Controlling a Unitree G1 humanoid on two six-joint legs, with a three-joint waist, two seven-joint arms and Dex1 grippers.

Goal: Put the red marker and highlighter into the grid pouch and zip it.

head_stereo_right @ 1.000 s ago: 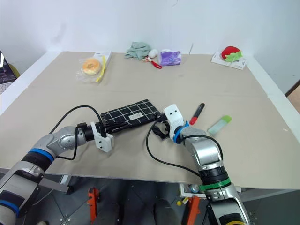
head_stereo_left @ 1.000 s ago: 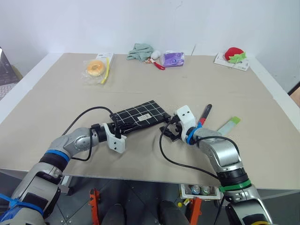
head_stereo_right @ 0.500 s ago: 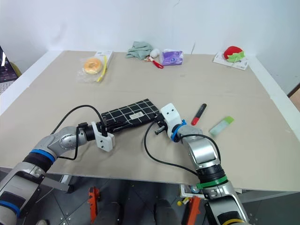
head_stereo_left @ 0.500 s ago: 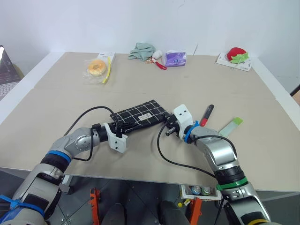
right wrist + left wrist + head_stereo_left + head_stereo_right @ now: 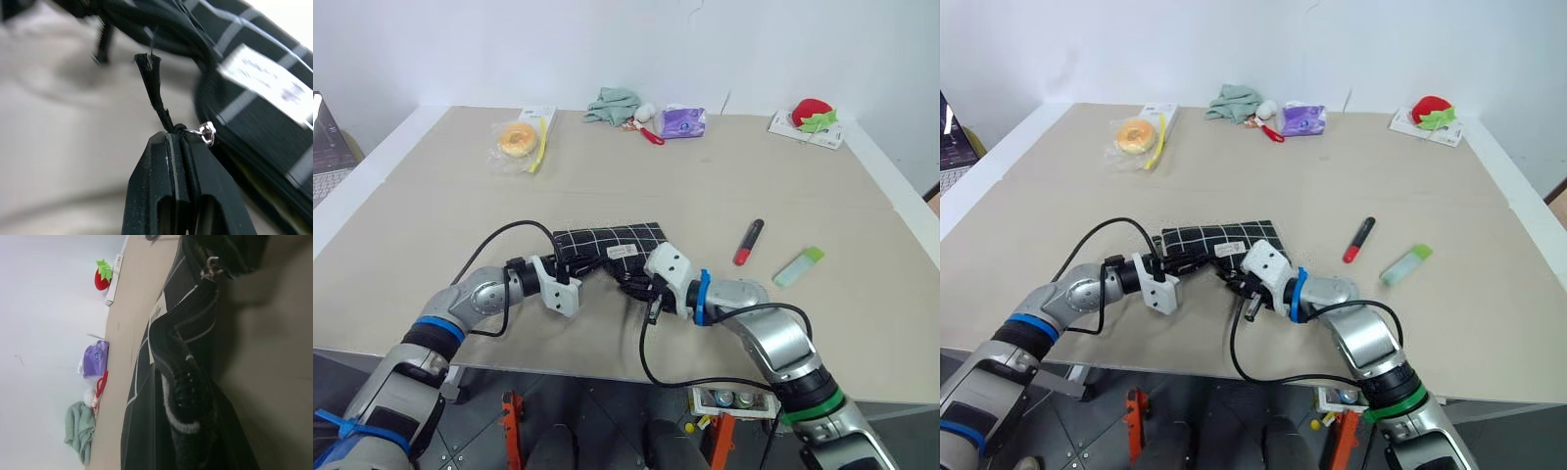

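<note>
The right gripper (image 5: 177, 139) is pinched on the zipper pull cord (image 5: 155, 93) of the flat black fabric grid pouch (image 5: 607, 240). The left gripper (image 5: 570, 266) clamps the pouch's near left edge. The pouch looks soft, light and buckles readily, so it needs bracing. Beyond it to the right lie the black red-capped marker (image 5: 748, 242) and the mint-green translucent highlighter (image 5: 798, 266), both likely rigid and best taken mid-barrel.

A beige table (image 5: 431, 196) stands against a plain white wall (image 5: 509, 49), evenly lit.
</note>
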